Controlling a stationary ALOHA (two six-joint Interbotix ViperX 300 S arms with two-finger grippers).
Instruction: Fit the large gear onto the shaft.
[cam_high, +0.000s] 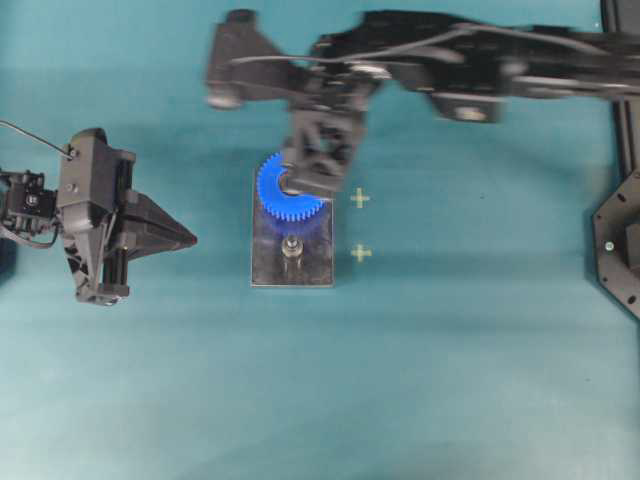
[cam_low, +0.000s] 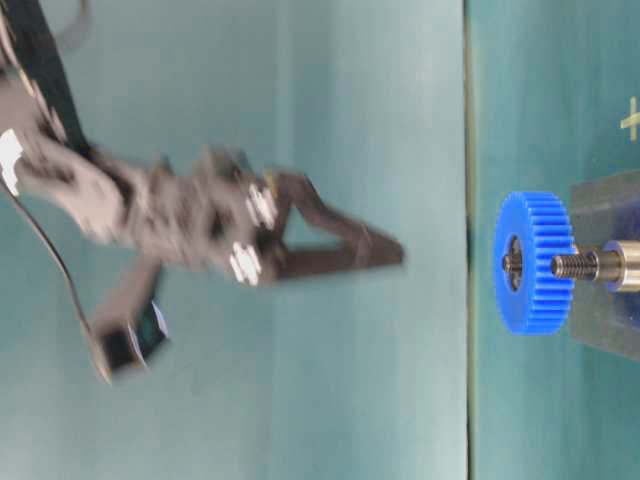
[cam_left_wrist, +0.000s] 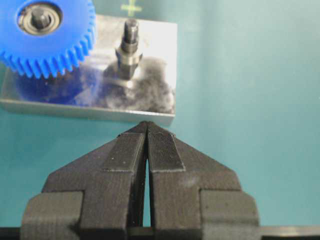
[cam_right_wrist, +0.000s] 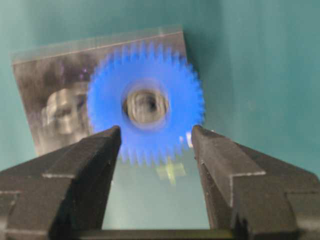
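Large gear (cam_left_wrist: 46, 36): bright blue toothed wheel, sitting flat over one end of the grey plate with a metal peg tip showing through its dark hub — it looks seated on the shaft.
Shaft (cam_left_wrist: 40, 19): only its tip is visible, in the middle of the gear's silver bearing ring.
Twin peg (cam_left_wrist: 129, 50): short silver peg with a collar, standing bare on the same plate, just beside the gear's teeth without touching them.
Plate (cam_high: 318, 268): dark grey rectangle lying on the teal surface (cam_high: 450, 380), the gear nearly as wide as it is.
Right hand (cam_right_wrist: 156, 137): fingers apart and holding nothing — in its own wrist view they frame the near edge of the gear from above, with the fingertips overlapping the teeth on both sides; the view is blurred.
Right arm (cam_high: 470, 65): reaches in from the far right across the top of the overhead view, its hand hanging over the gear end of the plate.
Left hand (cam_left_wrist: 146, 145): fingers pressed together with only a thin slit between them, empty, pointing at the long edge of the plate and well short of it.
Yellow crosses (cam_high: 360, 198): two small marks on the surface just beside the plate.
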